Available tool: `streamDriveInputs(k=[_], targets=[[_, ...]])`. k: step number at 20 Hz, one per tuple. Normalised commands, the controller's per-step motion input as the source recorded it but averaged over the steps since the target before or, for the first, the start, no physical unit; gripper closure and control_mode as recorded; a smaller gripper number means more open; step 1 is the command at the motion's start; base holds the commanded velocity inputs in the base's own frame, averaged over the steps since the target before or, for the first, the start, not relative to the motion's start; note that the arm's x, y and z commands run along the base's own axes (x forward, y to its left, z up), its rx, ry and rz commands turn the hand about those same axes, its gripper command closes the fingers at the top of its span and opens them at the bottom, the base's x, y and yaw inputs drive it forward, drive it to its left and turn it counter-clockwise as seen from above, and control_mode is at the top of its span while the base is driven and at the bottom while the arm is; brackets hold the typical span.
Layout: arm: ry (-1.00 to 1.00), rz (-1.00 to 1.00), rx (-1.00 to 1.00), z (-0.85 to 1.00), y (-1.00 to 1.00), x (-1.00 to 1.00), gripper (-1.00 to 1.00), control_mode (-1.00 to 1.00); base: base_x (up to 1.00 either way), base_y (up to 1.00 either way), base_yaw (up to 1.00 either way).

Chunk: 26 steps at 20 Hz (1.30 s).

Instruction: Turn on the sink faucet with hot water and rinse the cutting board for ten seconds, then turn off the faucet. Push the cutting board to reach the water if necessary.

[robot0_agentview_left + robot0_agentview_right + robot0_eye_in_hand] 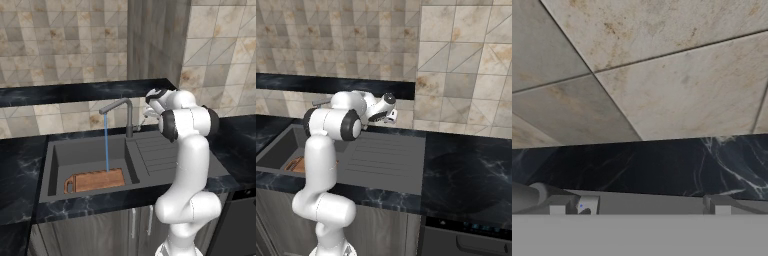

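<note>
**Water running on the board — rinse in hand, lever next**

At the left of the left base view, the cutting board (95, 180) lies flat on the floor of the sink (52, 165), handle hole toward the left wall. The water (106, 142) drops in a thin blue line from the spout of the sink faucet (125, 112) and lands at the board's far edge, so the board looks to need no push. Right of the post sits the ribbed drainboard (157, 152), and above it the gripper (148, 111), close beside the faucet's side lever. Whether it touches the lever I cannot tell, nor how wide the jaws stand; nothing seems held.

The step in hand, I judge, is the rinse itself — the faucet is on and the board wetted. Next comes closing the lever, which calls for only a short move, since the hand waits near it.
</note>
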Motion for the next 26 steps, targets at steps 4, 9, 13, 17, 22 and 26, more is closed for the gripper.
streamDriveInputs(k=[4,9,13,17,22,26], targets=[[0.00,0.00,0.00,0.00,0.00,0.00,-1.00,-1.00,0.00,0.00,0.00],[0.00,0.00,0.00,0.00,0.00,0.00,-1.00,-1.00,0.00,0.00,0.00],[0.00,0.00,0.00,0.00,0.00,0.00,-1.00,-1.00,0.00,0.00,0.00],[0.00,0.00,0.00,0.00,0.00,0.00,-1.00,-1.00,0.00,0.00,0.00],[0.00,0.00,0.00,0.00,0.00,0.00,-1.00,-1.00,0.00,0.00,0.00],[0.00,0.00,0.00,0.00,0.00,0.00,-1.00,-1.00,0.00,0.00,0.00]])
